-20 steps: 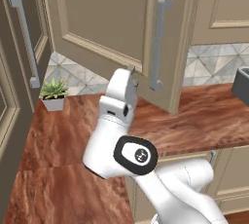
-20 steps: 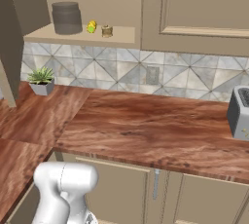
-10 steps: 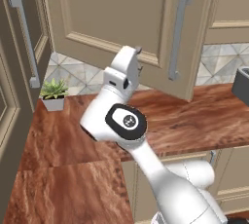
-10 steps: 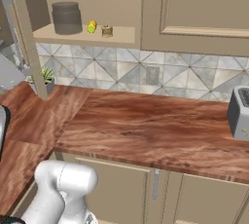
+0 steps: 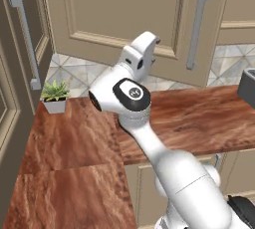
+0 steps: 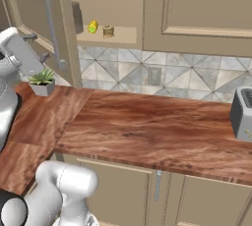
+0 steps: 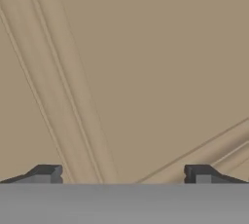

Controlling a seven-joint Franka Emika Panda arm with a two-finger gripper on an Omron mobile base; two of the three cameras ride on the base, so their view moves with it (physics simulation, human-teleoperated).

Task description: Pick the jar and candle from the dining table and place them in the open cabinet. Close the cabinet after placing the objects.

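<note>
With claw [image 7: 121, 173] spread empty, cabinet door [image 5: 124, 19] fills close view.

Kitchen: beige cabinet [image 6: 206, 14], tiled backsplash [image 6: 147, 75], wooden counter [image 6: 157, 127], toaster [image 6: 242, 113].

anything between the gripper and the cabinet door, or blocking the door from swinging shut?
Nothing visible. The open gripper faces the cabinet door panel with bare beige surface between its fingertips. On the shelf the jar and candle appear to sit back from the edge, though the door hides most of the jar.
</note>
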